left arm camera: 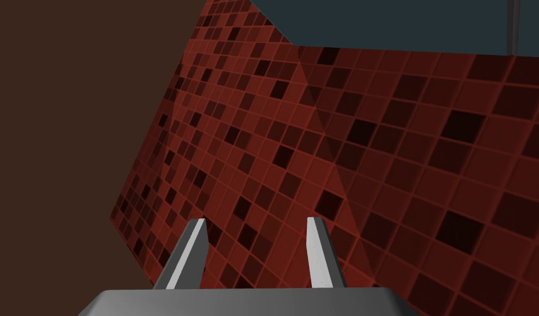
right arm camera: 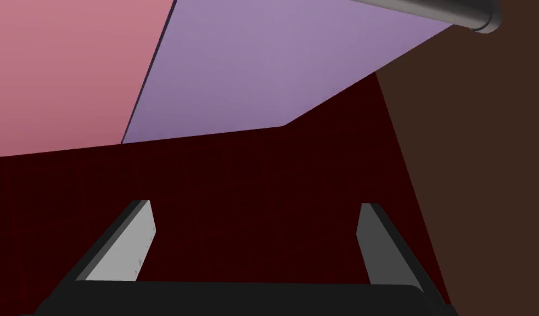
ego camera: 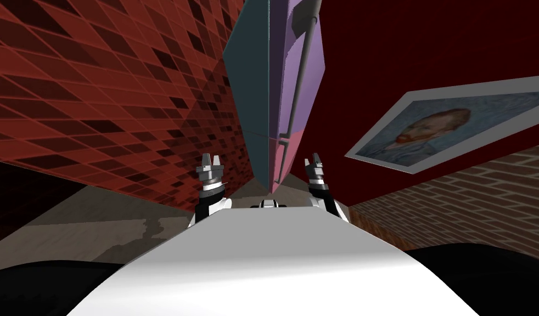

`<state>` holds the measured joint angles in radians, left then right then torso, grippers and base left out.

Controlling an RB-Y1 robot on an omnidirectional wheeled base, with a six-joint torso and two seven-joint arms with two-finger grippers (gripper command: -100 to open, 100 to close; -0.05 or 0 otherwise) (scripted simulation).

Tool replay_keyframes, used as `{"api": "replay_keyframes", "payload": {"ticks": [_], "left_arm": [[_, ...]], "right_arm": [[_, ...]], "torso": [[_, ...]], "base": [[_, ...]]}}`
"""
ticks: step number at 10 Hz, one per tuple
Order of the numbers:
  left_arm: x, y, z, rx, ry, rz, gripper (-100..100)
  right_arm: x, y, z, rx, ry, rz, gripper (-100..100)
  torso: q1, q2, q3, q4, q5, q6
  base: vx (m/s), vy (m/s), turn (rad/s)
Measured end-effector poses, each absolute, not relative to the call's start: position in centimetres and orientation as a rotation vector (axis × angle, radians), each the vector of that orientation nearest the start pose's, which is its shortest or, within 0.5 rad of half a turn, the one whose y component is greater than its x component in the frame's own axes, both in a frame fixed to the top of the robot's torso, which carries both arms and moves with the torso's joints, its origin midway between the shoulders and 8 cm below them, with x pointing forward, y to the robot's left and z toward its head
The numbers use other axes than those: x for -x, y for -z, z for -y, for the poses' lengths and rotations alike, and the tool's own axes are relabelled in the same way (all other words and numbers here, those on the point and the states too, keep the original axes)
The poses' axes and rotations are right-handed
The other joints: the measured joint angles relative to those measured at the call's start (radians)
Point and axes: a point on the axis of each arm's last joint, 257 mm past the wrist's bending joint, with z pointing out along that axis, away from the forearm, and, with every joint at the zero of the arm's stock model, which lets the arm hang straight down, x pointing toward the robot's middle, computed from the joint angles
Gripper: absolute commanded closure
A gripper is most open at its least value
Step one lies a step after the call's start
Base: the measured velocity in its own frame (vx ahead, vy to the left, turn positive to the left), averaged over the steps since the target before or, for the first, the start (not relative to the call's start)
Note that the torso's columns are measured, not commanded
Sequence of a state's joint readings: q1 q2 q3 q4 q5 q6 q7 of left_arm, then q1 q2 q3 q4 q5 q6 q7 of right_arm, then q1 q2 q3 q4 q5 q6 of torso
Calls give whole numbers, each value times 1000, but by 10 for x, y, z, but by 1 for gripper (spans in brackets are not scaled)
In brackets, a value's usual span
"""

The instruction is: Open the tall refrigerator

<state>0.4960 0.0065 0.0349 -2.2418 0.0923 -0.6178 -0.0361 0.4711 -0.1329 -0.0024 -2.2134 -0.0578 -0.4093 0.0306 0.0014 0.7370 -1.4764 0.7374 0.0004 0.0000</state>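
Note:
The tall refrigerator stands right in front of me, with a dark teal side (ego camera: 246,82), a purple upper door (ego camera: 298,71) and a pink lower door (ego camera: 282,156). A long grey handle (ego camera: 304,60) runs up the purple door. My right gripper (ego camera: 314,163) hangs just right of the pink door, below the handle. In the right wrist view it (right arm camera: 257,214) is wide open and empty, facing the purple door (right arm camera: 263,66), the pink door (right arm camera: 60,71) and the handle's end (right arm camera: 455,11). My left gripper (ego camera: 210,163) is left of the fridge, open (left arm camera: 257,230), holding nothing.
A red tiled wall (ego camera: 98,82) runs along the left up to the fridge's teal side (left arm camera: 383,22). On the right, a dark red wall carries a framed portrait (ego camera: 455,129), with a brick wall (ego camera: 482,203) below it. Grey floor (ego camera: 98,230) lies at the lower left.

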Motion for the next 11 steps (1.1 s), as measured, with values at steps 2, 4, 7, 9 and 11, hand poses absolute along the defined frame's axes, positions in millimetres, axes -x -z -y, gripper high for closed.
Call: {"api": "replay_keyframes", "payload": {"ticks": [2, 4, 7, 9, 11], "left_arm": [[-327, -31, -300, 626, 1305, -505, 0], [-327, -31, -300, 626, 1305, -505, 0], [-327, -31, -300, 626, 1305, -505, 0], [-327, -31, -300, 626, 1305, -505, 0], [-327, -31, -300, 626, 1305, -505, 0]], "right_arm": [[-373, 17, 284, -621, -1187, -853, -100], [-371, 20, 290, -541, -1083, -919, -100], [-370, 26, 300, -411, -916, -1016, -100], [-369, 29, 308, -324, -806, -1073, -100], [-370, 33, 314, -238, -703, -1122, -100]], "torso": [[-2, 2, 1, 1, 0, 0], [-1, 0, 0, 0, 0, 0], [-2, 1, 0, 0, -1, 0], [-1, 2, 1, 1, 0, 0], [-2, 1, 0, 0, 0, 0]], "base": [[36, 78, -33], [57, 92, -32], [57, 84, -38], [42, 92, -30], [51, 85, -38]]}}
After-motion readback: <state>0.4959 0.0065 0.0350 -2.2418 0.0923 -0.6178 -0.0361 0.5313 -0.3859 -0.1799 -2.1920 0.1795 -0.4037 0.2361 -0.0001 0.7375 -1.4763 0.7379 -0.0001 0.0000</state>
